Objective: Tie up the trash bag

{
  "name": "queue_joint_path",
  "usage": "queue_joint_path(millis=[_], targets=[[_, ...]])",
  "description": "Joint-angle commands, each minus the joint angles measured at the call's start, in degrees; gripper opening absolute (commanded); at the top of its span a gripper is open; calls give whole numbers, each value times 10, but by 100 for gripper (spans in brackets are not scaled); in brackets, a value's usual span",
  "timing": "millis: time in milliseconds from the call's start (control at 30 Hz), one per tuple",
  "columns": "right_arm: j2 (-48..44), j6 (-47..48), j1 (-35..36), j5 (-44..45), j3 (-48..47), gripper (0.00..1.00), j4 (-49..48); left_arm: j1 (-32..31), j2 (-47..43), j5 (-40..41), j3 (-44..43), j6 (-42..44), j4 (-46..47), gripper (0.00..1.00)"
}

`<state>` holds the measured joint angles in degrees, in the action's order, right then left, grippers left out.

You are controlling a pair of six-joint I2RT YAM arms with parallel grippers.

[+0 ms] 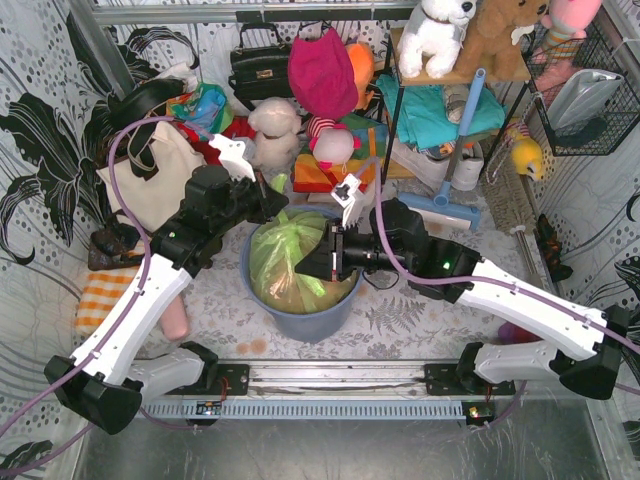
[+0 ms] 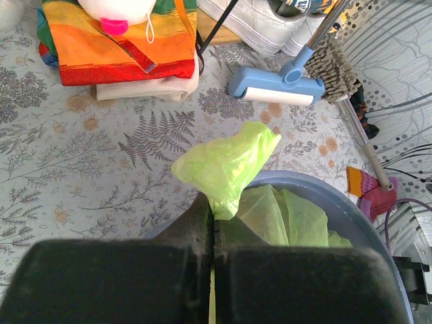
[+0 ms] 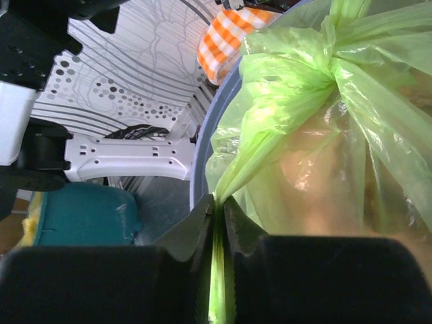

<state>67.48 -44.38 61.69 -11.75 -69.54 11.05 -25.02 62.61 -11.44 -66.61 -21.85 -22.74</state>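
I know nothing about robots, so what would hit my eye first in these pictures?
A thin translucent lime-green plastic trash bag bulges from a round blue plastic bin in the middle of the fern-patterned table, with brown paper showing through. The left arm's fingers and the right arm's fingers each pinch a strip of its film, one from each side. High at the back right sits a white plush dog amid clutter.

The left arm (image 1: 140, 310) and right arm (image 1: 530, 305) are angling inward from the table's (image 1: 420, 320) near edge, left gripper (image 2: 210, 210) and right gripper (image 3: 217, 202) each pinching the trash bag (image 3: 297, 101).
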Motion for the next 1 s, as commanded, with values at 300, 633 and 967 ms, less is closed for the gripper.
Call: queue_joint_path(millis=[300,633,967], targets=[[-48,158,3,20,136,0,-381,2,-15,-10,-10,-6,39,0],[-32,520,3,-234,159,0,-591,3,-1,3,-4,23,55,0],[-71,516,2,-299,166,0,-534,2,58,2,-82,46,36,0]])
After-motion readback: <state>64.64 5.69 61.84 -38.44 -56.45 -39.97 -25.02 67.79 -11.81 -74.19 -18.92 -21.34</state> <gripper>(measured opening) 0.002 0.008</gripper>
